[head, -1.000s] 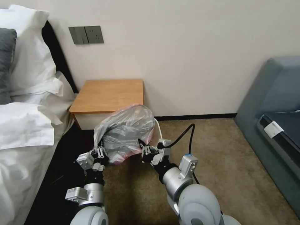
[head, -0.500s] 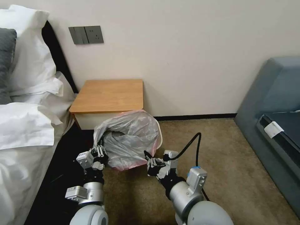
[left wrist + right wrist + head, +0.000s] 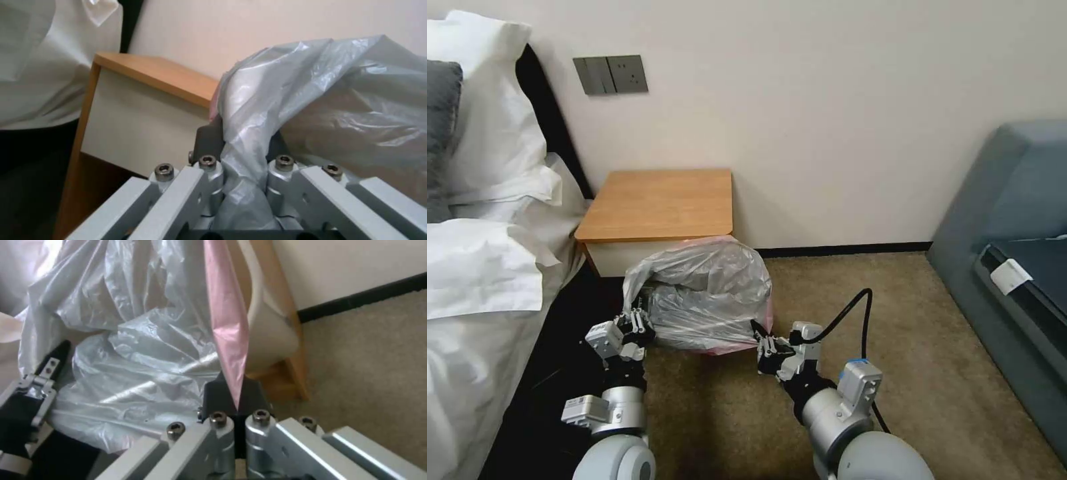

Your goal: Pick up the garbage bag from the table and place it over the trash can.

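Note:
The garbage bag (image 3: pixel 700 293), wrinkly grey plastic with a pink rim, is stretched low in front of the table (image 3: pixel 657 203). My left gripper (image 3: pixel 639 327) is shut on its left edge; the plastic bunches between the fingers (image 3: pixel 242 140). My right gripper (image 3: pixel 764 343) is shut on the pink rim at the bag's right corner, with the rim pinched at the fingertips (image 3: pixel 236 396). The beige trash can (image 3: pixel 267 323) shows its rolled rim just behind the pink edge. In the head view the bag covers the can.
A bed with white bedding (image 3: pixel 480 267) lies close on the left. A blue-grey sofa (image 3: pixel 1014 267) stands on the right. Brown carpet (image 3: pixel 894 333) lies open between them, and the wall rises behind the table.
My right gripper has come down and toward me, also moving right. The bag has spread wider and sunk lower, now hiding the can's rim in the head view.

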Tool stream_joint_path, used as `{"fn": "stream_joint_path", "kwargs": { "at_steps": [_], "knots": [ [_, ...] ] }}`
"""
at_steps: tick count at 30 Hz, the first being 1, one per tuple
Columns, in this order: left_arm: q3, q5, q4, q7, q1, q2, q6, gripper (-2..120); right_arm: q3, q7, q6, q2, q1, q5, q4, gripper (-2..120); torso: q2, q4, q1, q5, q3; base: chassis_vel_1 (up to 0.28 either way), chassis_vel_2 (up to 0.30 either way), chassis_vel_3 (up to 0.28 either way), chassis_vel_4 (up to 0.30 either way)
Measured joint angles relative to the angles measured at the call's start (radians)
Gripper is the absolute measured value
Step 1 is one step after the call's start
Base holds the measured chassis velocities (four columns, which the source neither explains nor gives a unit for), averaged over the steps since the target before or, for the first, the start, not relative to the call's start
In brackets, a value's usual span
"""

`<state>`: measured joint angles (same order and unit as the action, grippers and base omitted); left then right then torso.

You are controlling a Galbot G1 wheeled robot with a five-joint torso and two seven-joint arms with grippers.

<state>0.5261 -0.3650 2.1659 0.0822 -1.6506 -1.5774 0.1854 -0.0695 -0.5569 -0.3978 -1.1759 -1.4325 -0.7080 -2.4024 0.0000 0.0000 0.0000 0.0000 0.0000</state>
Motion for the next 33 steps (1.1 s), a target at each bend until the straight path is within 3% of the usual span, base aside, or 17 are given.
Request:
{"fn": "stream_joint_path", "kwargs": {
  "at_steps": [7, 10, 19, 23, 27, 33],
  "knots": [
    [0.003, -0.004, 0.000, 0.002, 0.003, 0.001, -0.001, 7, 0.008, 0.042, 0.003, 0.013, -0.023, 0.054, 0.001, 6, 0.000, 0.0000, 0.000, 0.0001, 0.000, 0.000, 0.000, 0.000, 0.000],
    [0.010, -0.009, -0.010, 0.003, 0.010, 0.003, -0.004, 7, 0.015, 0.084, 0.018, 0.047, -0.070, 0.115, -0.033, 22, 0.000, 0.0002, 0.000, 0.0002, 0.000, 0.000, 0.000, 0.000, 0.000],
    [0.013, -0.014, -0.024, 0.004, 0.016, 0.007, -0.006, 7, 0.083, 0.123, 0.050, 0.117, -0.150, 0.204, -0.097, 52, 0.000, -0.0002, 0.000, 0.0000, 0.000, 0.000, 0.000, 0.000, 0.000],
    [0.006, -0.008, -0.022, 0.003, 0.006, 0.010, -0.006, 7, 0.131, 0.261, 0.147, 0.146, -0.007, 0.254, -0.048, 70, 0.000, -0.0001, 0.000, 0.0003, 0.000, 0.000, 0.000, 0.000, 0.000],
    [0.000, 0.000, -0.020, 0.002, -0.002, 0.009, -0.002, 7, 0.125, 0.320, 0.145, 0.181, 0.136, 0.156, 0.002, 84, 0.000, 0.0002, 0.000, 0.0001, 0.000, 0.000, 0.000, 0.000, 0.000],
    [-0.001, 0.004, -0.014, 0.001, -0.011, 0.009, 0.002, 7, 0.106, 0.352, 0.129, 0.221, 0.236, 0.100, 0.076, 99, 0.000, 0.0001, 0.000, 0.0000, 0.000, 0.000, 0.000, 0.000, 0.000]
  ]
}}
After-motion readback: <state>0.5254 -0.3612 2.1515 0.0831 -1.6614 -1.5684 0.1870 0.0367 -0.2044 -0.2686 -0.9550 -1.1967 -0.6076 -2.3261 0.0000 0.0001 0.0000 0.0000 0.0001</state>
